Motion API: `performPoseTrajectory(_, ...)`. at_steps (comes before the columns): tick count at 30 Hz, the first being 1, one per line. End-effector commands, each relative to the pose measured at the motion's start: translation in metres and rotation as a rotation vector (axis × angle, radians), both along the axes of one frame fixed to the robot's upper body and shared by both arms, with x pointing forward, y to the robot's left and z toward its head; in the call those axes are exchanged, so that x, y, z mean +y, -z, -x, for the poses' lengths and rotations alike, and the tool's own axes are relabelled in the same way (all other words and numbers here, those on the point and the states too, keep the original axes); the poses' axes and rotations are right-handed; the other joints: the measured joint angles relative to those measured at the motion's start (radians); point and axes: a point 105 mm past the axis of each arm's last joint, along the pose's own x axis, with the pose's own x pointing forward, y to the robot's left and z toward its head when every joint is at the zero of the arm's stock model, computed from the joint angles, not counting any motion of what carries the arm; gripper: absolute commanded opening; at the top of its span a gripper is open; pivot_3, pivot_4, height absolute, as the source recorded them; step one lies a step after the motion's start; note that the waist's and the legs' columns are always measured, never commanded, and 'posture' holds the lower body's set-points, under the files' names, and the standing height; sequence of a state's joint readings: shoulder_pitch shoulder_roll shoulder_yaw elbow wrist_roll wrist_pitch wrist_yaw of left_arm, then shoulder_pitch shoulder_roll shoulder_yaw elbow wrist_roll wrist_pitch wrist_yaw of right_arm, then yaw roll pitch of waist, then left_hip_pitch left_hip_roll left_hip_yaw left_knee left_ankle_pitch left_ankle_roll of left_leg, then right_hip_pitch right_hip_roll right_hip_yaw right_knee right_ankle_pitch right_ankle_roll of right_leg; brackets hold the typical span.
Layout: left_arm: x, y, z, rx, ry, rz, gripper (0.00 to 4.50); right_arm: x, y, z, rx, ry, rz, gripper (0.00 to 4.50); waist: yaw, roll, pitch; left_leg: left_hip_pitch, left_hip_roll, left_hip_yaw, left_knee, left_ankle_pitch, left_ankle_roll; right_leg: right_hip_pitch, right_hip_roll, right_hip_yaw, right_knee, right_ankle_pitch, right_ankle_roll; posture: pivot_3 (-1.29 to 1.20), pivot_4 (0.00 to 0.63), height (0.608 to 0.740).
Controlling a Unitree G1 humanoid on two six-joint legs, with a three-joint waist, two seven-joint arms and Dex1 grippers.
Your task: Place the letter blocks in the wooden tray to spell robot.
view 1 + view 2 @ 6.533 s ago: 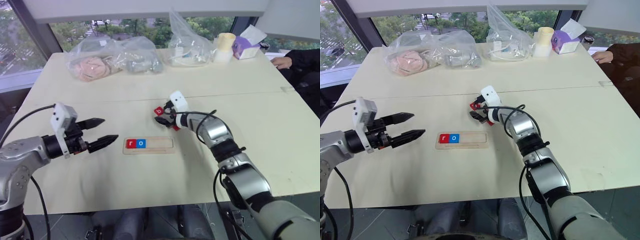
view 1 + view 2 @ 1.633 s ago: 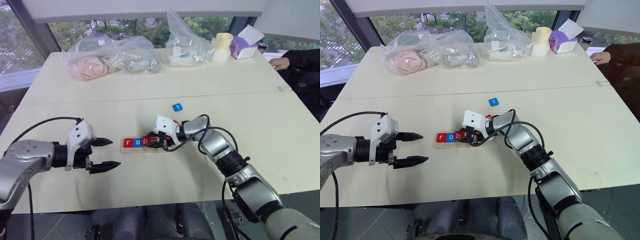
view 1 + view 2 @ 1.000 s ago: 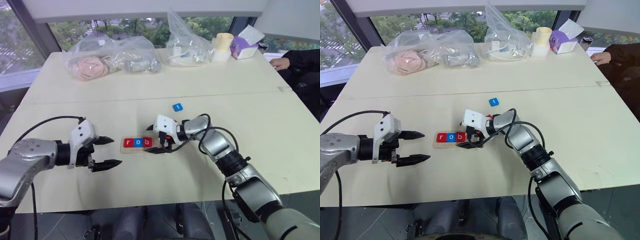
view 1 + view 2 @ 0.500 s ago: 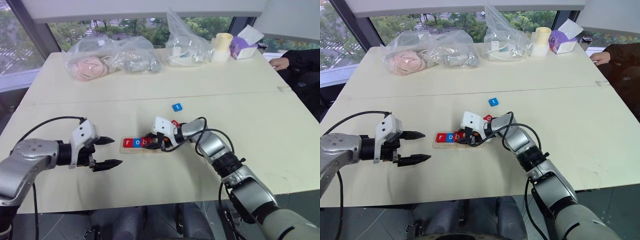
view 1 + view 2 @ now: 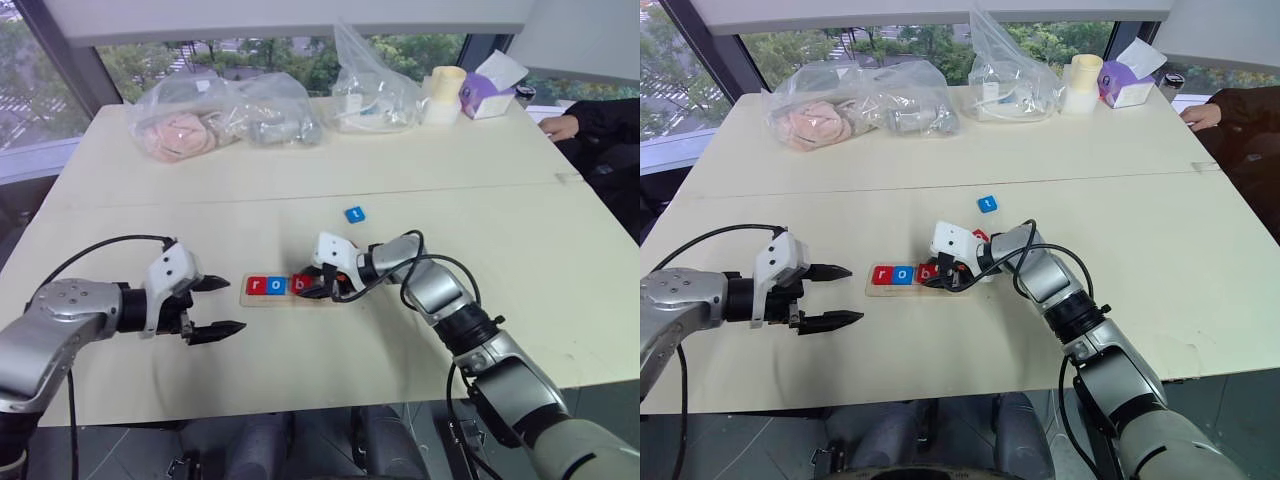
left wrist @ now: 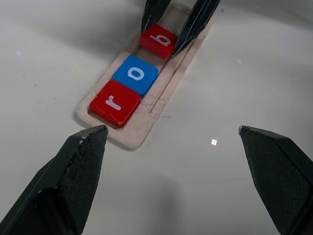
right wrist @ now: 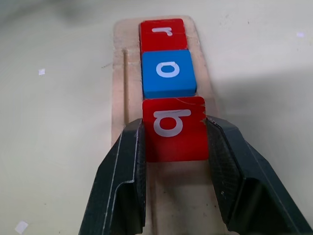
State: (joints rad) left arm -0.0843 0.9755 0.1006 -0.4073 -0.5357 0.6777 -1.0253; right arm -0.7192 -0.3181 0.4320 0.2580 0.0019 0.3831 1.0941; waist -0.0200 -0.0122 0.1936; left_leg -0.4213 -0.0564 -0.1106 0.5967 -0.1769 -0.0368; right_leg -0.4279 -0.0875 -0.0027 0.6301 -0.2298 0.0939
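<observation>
Three letter blocks sit in the wooden tray point(image 7: 122, 88): red r point(image 7: 162, 33), blue o point(image 7: 168, 73), red b point(image 7: 175, 128), the r and o packed at the tray's left end. Your right gripper point(image 7: 175, 147) is pinched on the b, one finger on each side edge, the tile low in the groove just beside the o. Your left gripper point(image 6: 176, 166) hangs wide and empty, near the tray's left end. Blue t point(image 5: 354, 214) lies loose on the table point(image 5: 200, 190), beyond the tray; the second o I can't tell. Risks: if you pull away before letting go, the b drags out or tips; push sideways and the fingers shove the light tray or bump the o; b looks slightly off square, so it may seat crooked.
</observation>
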Motion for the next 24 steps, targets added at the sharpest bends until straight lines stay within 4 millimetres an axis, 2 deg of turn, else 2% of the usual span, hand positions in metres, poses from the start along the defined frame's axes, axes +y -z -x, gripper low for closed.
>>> performPoseTrajectory(1, -0.001, -0.005, -0.002, -0.044, 0.013, -0.012, 4.5, 0.01, -0.008, 0.001, -0.028, -0.02, -0.019, 1.15, -0.001, 0.0, 0.0, 0.0, 0.0, 0.0, 0.0, 0.0, 0.0, 0.0, 0.0, 0.0, 0.0, 0.0, 0.0, 0.0, 0.15, 0.74)
performPoseTrajectory(2, -0.001, -0.005, -0.002, -0.042, 0.014, -0.012, 4.5, 0.011, -0.009, 0.001, -0.027, -0.02, -0.023, 1.15, -0.001, 0.0, 0.0, 0.0, 0.0, 0.0, 0.0, 0.0, 0.0, 0.0, 0.0, 0.0, 0.0, 0.0, 0.0, 0.0, 0.15, 0.74)
performPoseTrajectory(8, 0.0, -0.004, -0.001, -0.04, 0.01, -0.013, 4.5, 0.016, -0.015, -0.001, -0.047, -0.013, -0.06, 4.22, 0.0, 0.0, 0.0, 0.0, 0.0, 0.0, 0.0, 0.0, 0.0, 0.0, 0.0, 0.0, 0.0, 0.0, 0.0, 0.0, 0.15, 0.74)
performPoseTrajectory(9, 0.0, -0.004, -0.001, -0.04, 0.009, -0.013, 4.5, 0.016, -0.019, -0.003, -0.056, -0.007, -0.073, 4.47, 0.0, 0.0, 0.0, 0.0, 0.0, 0.0, 0.0, 0.0, 0.0, 0.0, 0.0, 0.0, 0.0, 0.0, 0.0, 0.0, 0.15, 0.74)
performPoseTrajectory(14, 0.001, -0.004, -0.001, -0.04, 0.002, -0.013, 4.5, 0.012, -0.046, -0.016, -0.126, 0.052, -0.185, 4.47, 0.0, 0.0, 0.0, 0.0, 0.0, 0.0, 0.0, 0.0, 0.0, 0.0, 0.0, 0.0, 0.0, 0.0, 0.0, 0.0, 0.15, 0.74)
performPoseTrajectory(18, 0.002, -0.006, -0.003, -0.049, -0.008, -0.003, 4.5, -0.001, -0.065, -0.023, -0.195, 0.111, -0.235, 4.47, 0.001, 0.0, 0.0, 0.0, 0.0, 0.0, 0.0, 0.0, 0.0, 0.0, 0.0, 0.0, 0.0, 0.0, 0.0, 0.0, 0.15, 0.74)
performPoseTrajectory(22, 0.0, -0.016, -0.007, -0.083, -0.028, 0.045, 4.5, -0.028, -0.069, -0.029, -0.28, 0.21, -0.21, 4.47, 0.004, 0.0, 0.0, 0.0, 0.0, 0.0, 0.0, 0.0, 0.0, 0.0, 0.0, 0.0, 0.0, 0.0, 0.0, 0.0, 0.15, 0.74)
performPoseTrajectory(24, -0.003, -0.029, -0.015, -0.121, -0.061, 0.129, 4.5, -0.047, -0.071, -0.038, -0.302, 0.327, -0.218, 4.47, 0.007, 0.0, 0.0, 0.0, 0.0, 0.0, 0.0, 0.0, 0.0, 0.0, 0.0, 0.0, 0.0, 0.0, 0.0, 0.0, 0.15, 0.74)
